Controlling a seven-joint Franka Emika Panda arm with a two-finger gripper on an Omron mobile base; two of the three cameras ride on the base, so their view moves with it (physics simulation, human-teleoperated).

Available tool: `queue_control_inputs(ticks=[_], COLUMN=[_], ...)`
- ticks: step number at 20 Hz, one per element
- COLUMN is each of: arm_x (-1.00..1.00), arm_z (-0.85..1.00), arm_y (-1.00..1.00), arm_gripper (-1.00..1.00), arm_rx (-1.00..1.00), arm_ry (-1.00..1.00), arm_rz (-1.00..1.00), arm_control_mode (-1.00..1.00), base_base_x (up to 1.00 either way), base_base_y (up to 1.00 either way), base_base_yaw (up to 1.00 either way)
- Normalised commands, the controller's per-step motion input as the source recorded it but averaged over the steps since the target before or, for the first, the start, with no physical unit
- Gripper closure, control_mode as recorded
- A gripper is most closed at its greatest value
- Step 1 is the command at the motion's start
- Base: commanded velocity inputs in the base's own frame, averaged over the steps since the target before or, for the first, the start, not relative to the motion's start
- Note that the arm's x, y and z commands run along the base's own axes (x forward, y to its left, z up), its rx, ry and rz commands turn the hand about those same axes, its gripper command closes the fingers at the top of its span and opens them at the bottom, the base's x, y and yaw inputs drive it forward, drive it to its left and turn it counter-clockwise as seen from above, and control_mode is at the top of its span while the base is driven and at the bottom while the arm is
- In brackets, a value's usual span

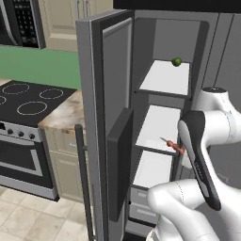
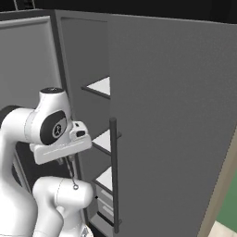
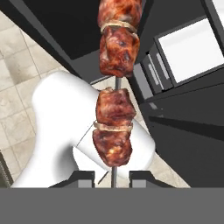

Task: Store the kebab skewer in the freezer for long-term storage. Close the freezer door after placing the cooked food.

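Observation:
The kebab skewer (image 3: 114, 109), a thin stick with red-brown meat chunks, stands upright between my gripper's (image 3: 112, 177) two fingertips, which are shut on the stick's lower end. From the left base view the skewer (image 1: 173, 146) hangs at the front right edge of the freezer's (image 1: 160, 124) middle white shelf, and my own forearm hides the hand there. The freezer door (image 1: 101, 117), with its black panel (image 1: 120, 160) and dark bar handle (image 1: 84, 183), stands swung wide open to the left.
A small green fruit (image 1: 176, 61) sits on the top shelf. Grey drawers (image 1: 141, 197) lie below the shelves. The plain grey fridge door (image 2: 171, 125) is closed on the right. A stove (image 1: 28, 101) and counter (image 1: 66, 113) stand left of the open door.

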Motion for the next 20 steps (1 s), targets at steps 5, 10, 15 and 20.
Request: queue_control_inputs(ticks=[5, 10, 15, 20], arm_x=[0.13, 0.38, 0.48, 0.48], arm_z=[0.0, 0.0, -0.02, -0.17], arm_y=[0.0, 0.02, 0.16, 0.04], arm_gripper=[1.0, 1.0, 1.0, 1.0], arm_rx=[0.03, 0.0, 0.0, 0.0], arm_ry=[0.0, 0.0, 0.0, 0.0], arm_rz=[-0.32, -0.5, -0.54, -0.58], arm_control_mode=[-1.0, -1.0, -1.0, -1.0], base_base_x=[0.0, 0.0, 0.0, 0.0], base_base_y=[0.0, 0.0, 0.0, 0.0], base_base_yaw=[0.0, 0.0, 0.0, 0.0])
